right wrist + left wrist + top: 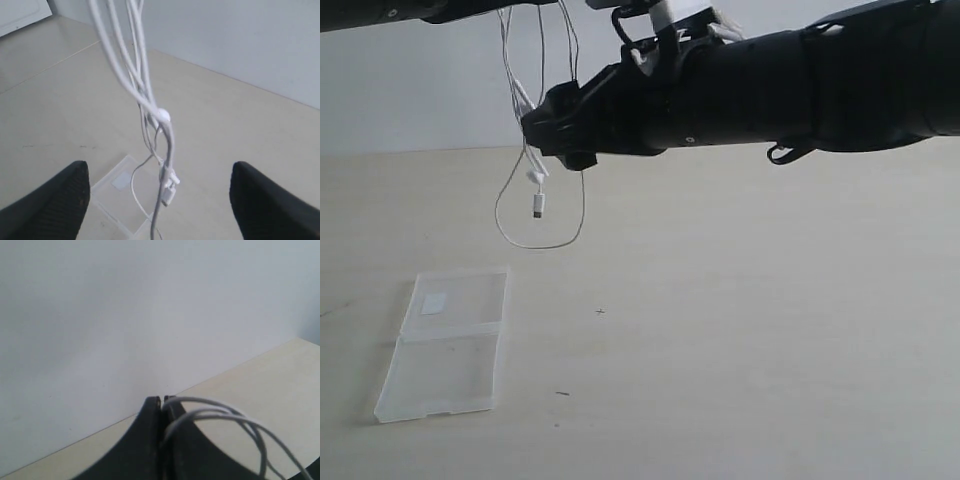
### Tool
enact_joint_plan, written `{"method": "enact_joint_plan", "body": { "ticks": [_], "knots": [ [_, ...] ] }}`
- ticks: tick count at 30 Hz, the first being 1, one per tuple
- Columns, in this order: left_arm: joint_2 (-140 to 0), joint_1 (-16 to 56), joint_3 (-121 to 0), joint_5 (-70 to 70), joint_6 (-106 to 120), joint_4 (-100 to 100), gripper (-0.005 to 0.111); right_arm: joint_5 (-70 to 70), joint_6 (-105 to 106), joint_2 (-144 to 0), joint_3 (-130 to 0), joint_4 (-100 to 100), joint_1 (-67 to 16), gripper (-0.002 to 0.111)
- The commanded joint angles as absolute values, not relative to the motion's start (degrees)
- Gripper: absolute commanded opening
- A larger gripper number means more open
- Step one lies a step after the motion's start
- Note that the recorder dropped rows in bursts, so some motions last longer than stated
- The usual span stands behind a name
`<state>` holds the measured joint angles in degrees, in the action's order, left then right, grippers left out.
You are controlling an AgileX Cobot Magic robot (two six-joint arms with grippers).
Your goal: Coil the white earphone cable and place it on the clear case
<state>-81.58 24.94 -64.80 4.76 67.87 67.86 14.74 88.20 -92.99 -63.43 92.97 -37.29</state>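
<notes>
Lying open and flat on the pale table (740, 320), nearest the exterior camera and toward its left, the clear case (448, 345) shows both rectangular halves, with a small whitish sticker (433, 304) on the farther half. Nothing rests on the case.

Above and just beyond it, the white earphone cable (523, 97) hangs in mid-air. Several strands drop from the top of the exterior view, a thin loop sags below them, and the plug (538, 207) dangles inside that loop, clear of the table.

The right gripper (555, 130) reaches across from the right side at the level of the hanging strands. Its wrist camera shows the two dark fingers (55, 200) spread wide, with the bundled cable passing between them and touching neither. The case appears far below the cable in that view.

The left arm enters along the top left edge of the exterior view. Its wrist camera shows the left gripper (161, 401) with its dark fingers (145, 440) pressed together, and two cable strands arc out from the seam between them, so the gripper is clamped on the cable.

A plain light wall (420, 90) stands behind the table.
</notes>
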Motion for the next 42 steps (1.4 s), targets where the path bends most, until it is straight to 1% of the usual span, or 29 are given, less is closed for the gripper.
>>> {"method": "enact_joint_plan", "body": {
  "ticks": [1, 20, 29, 35, 42],
  "knots": [
    [-81.5, 25.2, -64.7, 4.6, 67.2, 68.1, 0.000, 17.1, 88.3, -95.4, -65.5, 94.6, -37.3, 0.075],
    [-81.5, 25.2, -64.7, 4.0, 65.6, 68.2, 0.000, 18.5, 88.3, -102.9, -74.1, 95.7, -37.3, 0.075],
    [-81.5, 25.2, -65.0, 3.9, 65.5, 68.2, 0.000, 18.5, 88.3, -104.6, -74.8, 96.7, -37.3, 0.074],
    [-81.5, 25.2, -65.9, 3.3, 65.5, 68.2, 0.000, 18.3, 88.3, -104.9, -74.8, 97.5, -37.3, 0.068],
    [-81.5, 25.2, -65.9, 3.0, 64.6, 68.2, 0.000, 17.5, 88.5, -104.9, -74.8, 99.9, -37.3, 0.053]
  ]
}}
